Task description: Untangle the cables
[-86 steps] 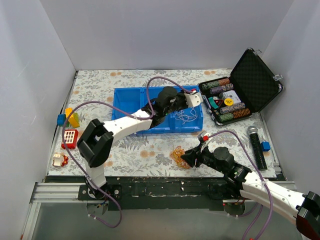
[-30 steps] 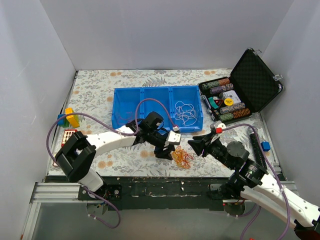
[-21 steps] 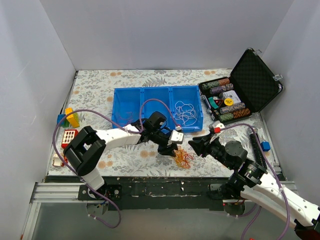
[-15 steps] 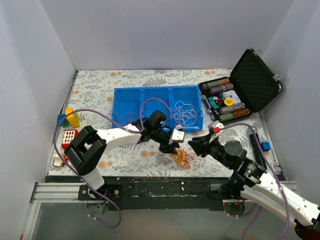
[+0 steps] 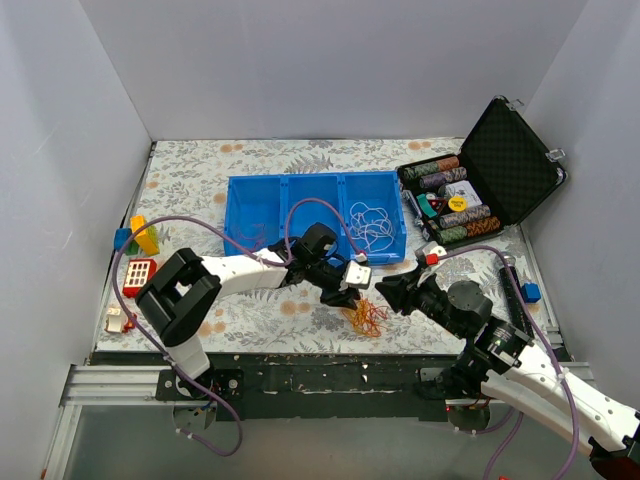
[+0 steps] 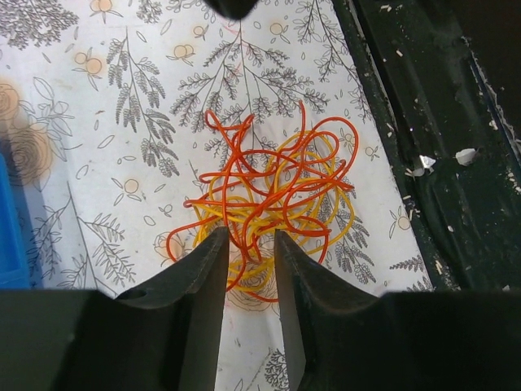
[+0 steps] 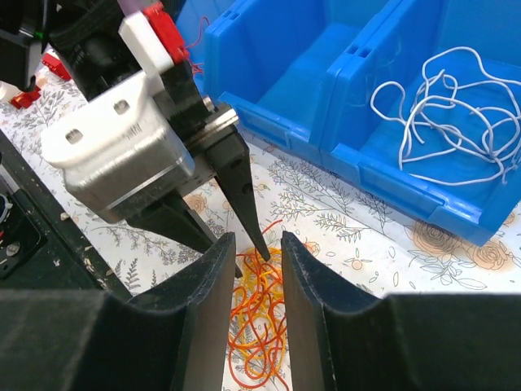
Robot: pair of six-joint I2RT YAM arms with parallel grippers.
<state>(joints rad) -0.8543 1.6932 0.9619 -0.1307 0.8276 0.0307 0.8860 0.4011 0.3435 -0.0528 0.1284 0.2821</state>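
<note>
A palm-sized tangle of orange and yellow cables (image 5: 366,317) lies on the floral cloth near the front edge. In the left wrist view the tangle (image 6: 273,199) sits just ahead of my left gripper (image 6: 248,236), whose jaws stand narrowly apart with a few strands between the tips. My left gripper (image 5: 352,296) is low at the tangle's left side. My right gripper (image 5: 388,290) hovers just right of it, jaws narrowly apart and empty; its view shows the tangle (image 7: 260,326) below and the left fingers (image 7: 244,195). White cables (image 5: 372,222) lie in the blue bin's right compartment.
The blue three-part bin (image 5: 300,182) stands behind the tangle. An open black case of poker chips (image 5: 470,200) is at the right, with a microphone (image 5: 512,295) and a blue block (image 5: 531,292). Toy blocks (image 5: 140,275) lie at the left. The black table edge (image 5: 330,365) is close.
My left gripper left the blue bin, leaving white cables there, and came down to the tangle's left side, creeping right. My right gripper pulled back off the tangle to its right.
</note>
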